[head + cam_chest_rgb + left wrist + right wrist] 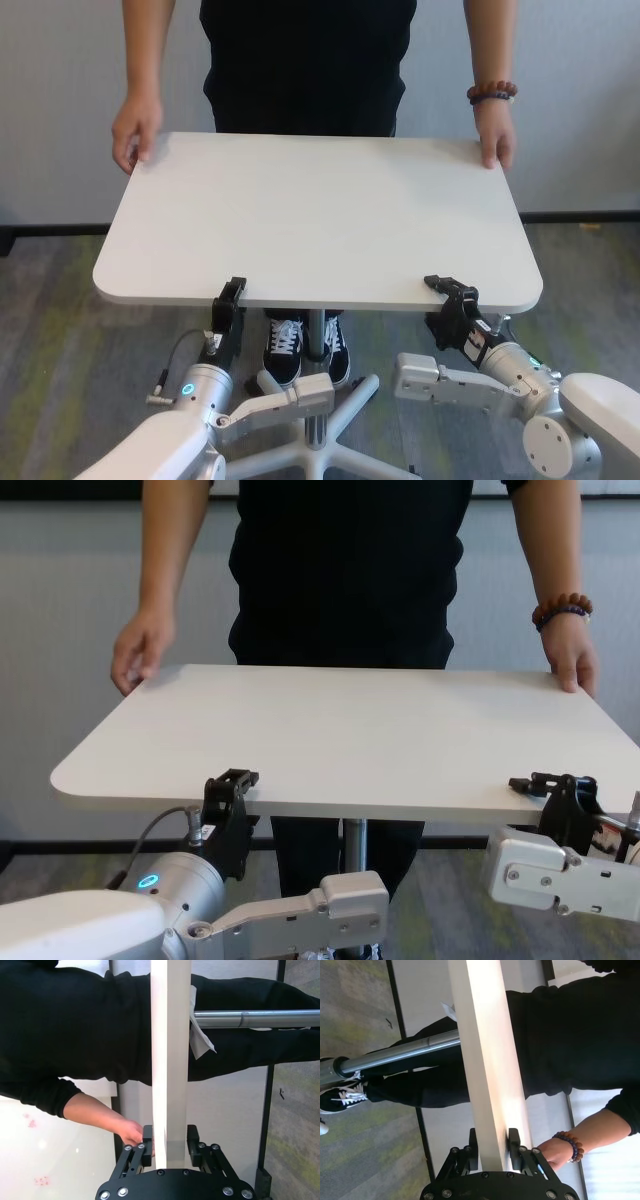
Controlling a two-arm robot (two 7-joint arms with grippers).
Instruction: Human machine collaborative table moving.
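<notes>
Head view: table (320,215) held level, left gripper (229,305) and right gripper (452,297) opening around its near edge, human (305,60) gripping both far corners. Wrist views: both jaws loosening around the thin edge. Chest view: keep both arms level, match human pace; floor around looks open.

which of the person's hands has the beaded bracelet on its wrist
The hand at the table's far corner on the robot's right side, opposite the right gripper. Its wrist carries brown beads; the other hand has a bare wrist.
</notes>
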